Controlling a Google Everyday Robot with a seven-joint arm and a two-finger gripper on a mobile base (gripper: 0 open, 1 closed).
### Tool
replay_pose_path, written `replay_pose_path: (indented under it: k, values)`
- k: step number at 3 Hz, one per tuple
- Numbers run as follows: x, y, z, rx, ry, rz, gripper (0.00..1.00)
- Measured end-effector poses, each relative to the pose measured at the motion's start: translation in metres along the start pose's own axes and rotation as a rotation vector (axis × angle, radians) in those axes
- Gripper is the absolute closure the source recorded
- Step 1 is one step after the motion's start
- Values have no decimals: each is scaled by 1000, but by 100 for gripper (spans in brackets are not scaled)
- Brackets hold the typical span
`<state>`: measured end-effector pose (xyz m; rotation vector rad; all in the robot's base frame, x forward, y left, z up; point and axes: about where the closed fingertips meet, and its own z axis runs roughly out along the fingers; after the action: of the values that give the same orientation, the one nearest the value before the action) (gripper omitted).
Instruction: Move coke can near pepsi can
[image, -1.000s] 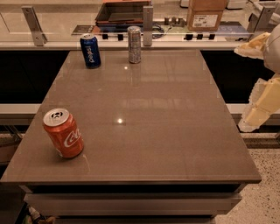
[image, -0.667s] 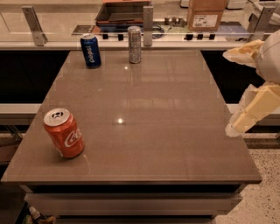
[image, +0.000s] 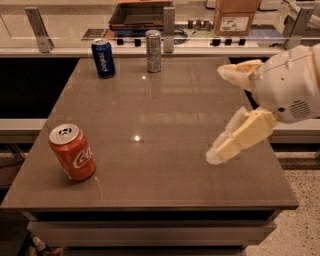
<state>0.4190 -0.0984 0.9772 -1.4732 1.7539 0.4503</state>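
Note:
The coke can (image: 72, 153), red-orange with white script and a silver top, stands near the front left corner of the brown table (image: 165, 125). The pepsi can (image: 103, 58), dark blue with white lettering, stands at the back left. My gripper (image: 225, 112) hangs over the right part of the table, far from both cans. Its two cream fingers are spread wide apart and hold nothing; one fingertip (image: 216, 156) points down to the left, the other (image: 229, 73) sits higher.
A slim silver-grey can (image: 153, 51) stands at the back of the table, right of the pepsi can. Behind the table runs a counter with metal brackets (image: 38, 22), a dark tray (image: 140, 14) and a cardboard box (image: 234, 16).
My gripper has moved left from the right edge of the view to over the table's right part. The cans have not moved.

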Motion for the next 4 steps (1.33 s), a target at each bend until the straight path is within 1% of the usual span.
replay_pose_path:
  k: [1, 2, 3, 4]
  values:
    - [-8, 8, 33, -7, -101, 47, 0]
    - [-19, 13, 60, -20, -166, 41, 0]
    - [-23, 14, 65, -20, -180, 35, 0]
    - [-18, 9, 68, -26, -191, 41, 0]
